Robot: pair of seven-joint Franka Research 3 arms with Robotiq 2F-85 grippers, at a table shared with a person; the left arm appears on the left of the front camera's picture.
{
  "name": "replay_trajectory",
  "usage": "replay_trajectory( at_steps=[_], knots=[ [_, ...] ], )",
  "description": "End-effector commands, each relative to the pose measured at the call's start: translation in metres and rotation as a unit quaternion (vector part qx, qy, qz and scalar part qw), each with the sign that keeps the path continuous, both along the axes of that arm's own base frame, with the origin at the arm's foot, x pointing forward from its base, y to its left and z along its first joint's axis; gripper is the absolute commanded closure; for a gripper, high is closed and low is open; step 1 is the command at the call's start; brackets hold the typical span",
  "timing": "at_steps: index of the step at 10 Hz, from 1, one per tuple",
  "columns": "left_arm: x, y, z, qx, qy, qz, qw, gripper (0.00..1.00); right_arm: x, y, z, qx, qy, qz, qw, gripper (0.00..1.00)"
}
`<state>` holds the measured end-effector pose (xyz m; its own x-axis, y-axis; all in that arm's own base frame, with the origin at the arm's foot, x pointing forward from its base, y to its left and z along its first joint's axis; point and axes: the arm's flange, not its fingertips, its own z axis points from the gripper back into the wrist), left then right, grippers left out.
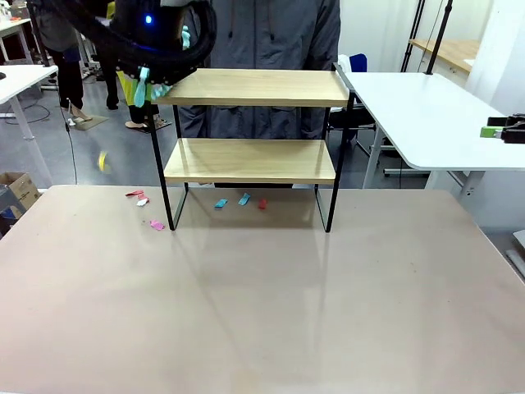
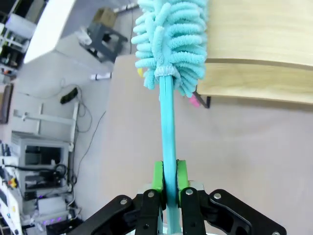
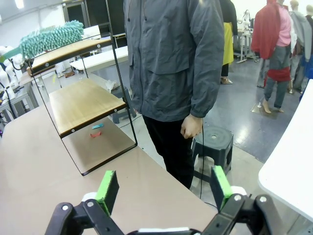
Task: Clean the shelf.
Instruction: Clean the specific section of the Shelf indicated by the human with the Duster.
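Across the far middle of the table, I am watching the one shelf standing on its black frame with two wooden boards, and one person standing just behind it. My left gripper is pinching the handle of one teal duster, whose fluffy head is resting at the left end of the top board. My right gripper is hanging off to the right, fingers spread wide, holding nothing. I am counting six coloured scraps lying on the table around the shelf's feet, two of them blue.
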<state>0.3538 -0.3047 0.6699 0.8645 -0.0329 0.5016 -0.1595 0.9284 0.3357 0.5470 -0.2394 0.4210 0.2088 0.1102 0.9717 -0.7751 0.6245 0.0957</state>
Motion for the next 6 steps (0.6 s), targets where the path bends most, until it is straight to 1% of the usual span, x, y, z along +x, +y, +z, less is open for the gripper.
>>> replay_trajectory(
  at_steps=[1, 2, 3, 6],
  knots=[
    [-0.011, 0.007, 0.015, -0.042, -0.032, -0.031, 0.998, 0.87, 0.001, 0.001, 0.002, -0.004, -0.001, 0.0, 1.0, 0.0],
    [-0.013, 0.004, 0.019, -0.074, -0.023, -0.058, 0.995, 0.87, 0.001, 0.001, 0.002, -0.004, -0.001, 0.0, 1.0, 0.0],
    [-0.008, -0.004, 0.012, -0.013, -0.018, -0.012, 1.0, 0.87, 0.001, 0.001, 0.002, -0.004, -0.001, 0.0, 1.0, 0.0],
    [-0.008, -0.004, 0.012, -0.013, -0.018, -0.012, 1.0, 0.87, 0.001, 0.001, 0.002, -0.004, -0.001, 0.0, 1.0, 0.0]
  ],
)
